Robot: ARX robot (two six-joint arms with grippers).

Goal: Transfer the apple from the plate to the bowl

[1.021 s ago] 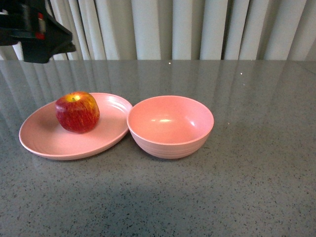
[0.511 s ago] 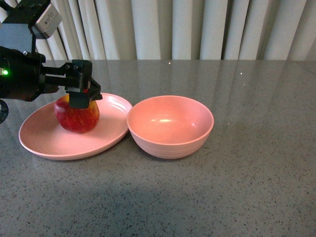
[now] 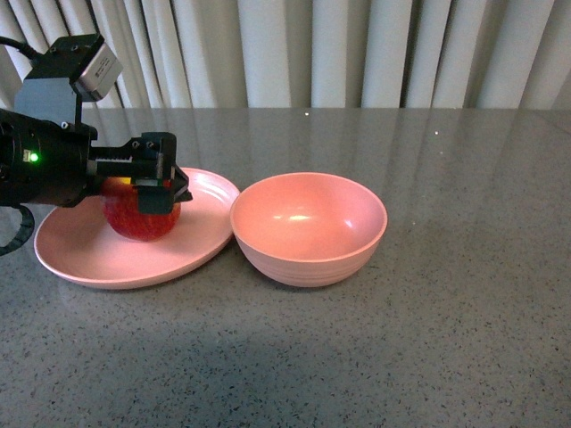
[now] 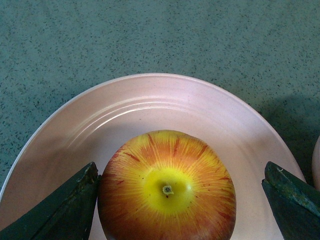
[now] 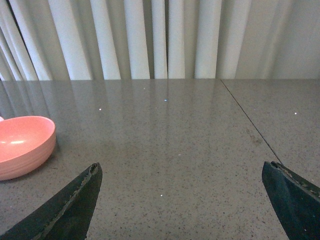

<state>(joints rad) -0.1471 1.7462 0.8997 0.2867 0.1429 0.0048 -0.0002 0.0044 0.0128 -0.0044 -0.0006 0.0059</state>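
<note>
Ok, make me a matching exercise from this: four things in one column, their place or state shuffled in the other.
1. apple
2. bowl
3. left gripper
4. right gripper

A. open over bare table
B. empty
C. resting on the plate
D. open, one finger either side of the apple

Pairs: 1-C, 2-B, 3-D, 4-A

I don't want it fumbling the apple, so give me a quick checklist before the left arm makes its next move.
1. Left gripper straddles the apple: ok, it sits between the jaws.
2. Grip closed: not ok, open, gap at one side.
3. Apple sitting on the plate, stem up: ok.
4. Bowl empty beside the plate: ok.
5. Right gripper away from the bowl: ok, open.
</note>
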